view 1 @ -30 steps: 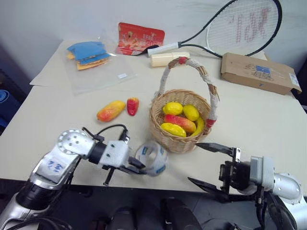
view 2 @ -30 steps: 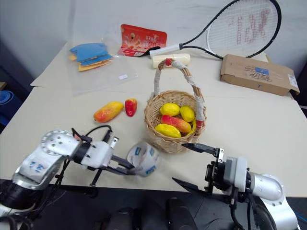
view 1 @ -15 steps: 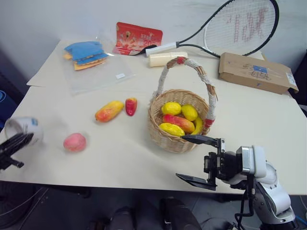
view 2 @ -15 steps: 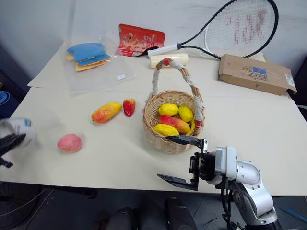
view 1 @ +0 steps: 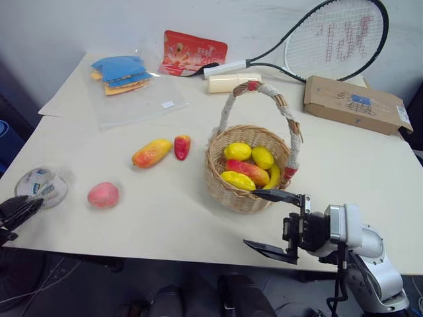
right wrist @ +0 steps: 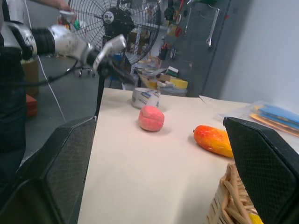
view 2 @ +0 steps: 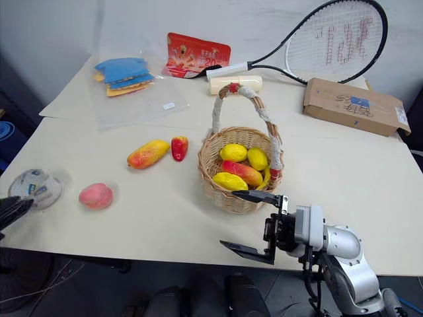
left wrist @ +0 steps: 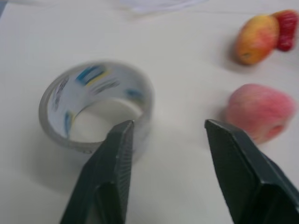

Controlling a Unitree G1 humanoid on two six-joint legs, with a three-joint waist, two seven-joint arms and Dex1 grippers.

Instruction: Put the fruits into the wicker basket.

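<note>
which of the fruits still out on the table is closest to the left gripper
The pink peach. It lies alone just beside the tape roll near the left gripper, while the mango and small red fruit lie farther off.

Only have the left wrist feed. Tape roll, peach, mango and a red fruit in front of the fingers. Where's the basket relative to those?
Observer: The wicker basket stands to the right of the mango and the red fruit, clear of both.
Operator: Anything in it?
Observer: Yes, several yellow fruits and a red-and-yellow one lie inside.
Operator: Right gripper?
Observer: The right gripper is open and holds nothing. It hovers at the near edge of the table, just in front of the basket.
</note>
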